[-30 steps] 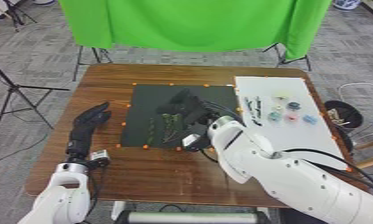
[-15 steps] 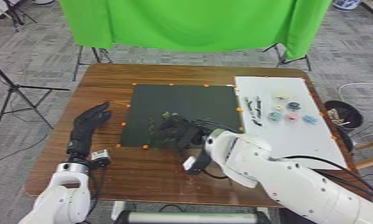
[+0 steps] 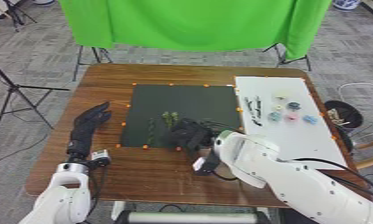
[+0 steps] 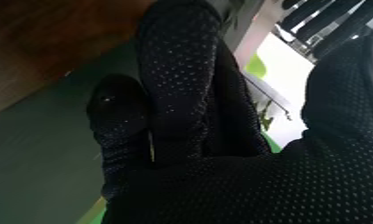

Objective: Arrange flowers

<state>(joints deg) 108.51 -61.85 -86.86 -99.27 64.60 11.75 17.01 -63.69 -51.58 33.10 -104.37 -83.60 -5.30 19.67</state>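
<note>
The black-gloved left hand [image 3: 92, 118] has relaxed, extended fingers and holds nothing. Green leafy stems [image 3: 170, 118] lie on the dark rectangular mat [image 3: 178, 97], left of the black-gloved right hand [image 3: 189, 134], its fingers fairly straight; any grasp is unclear.

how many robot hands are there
2: the left hand is over the wooden table, left of the dark mat; the right hand is over the mat's near part.
</note>
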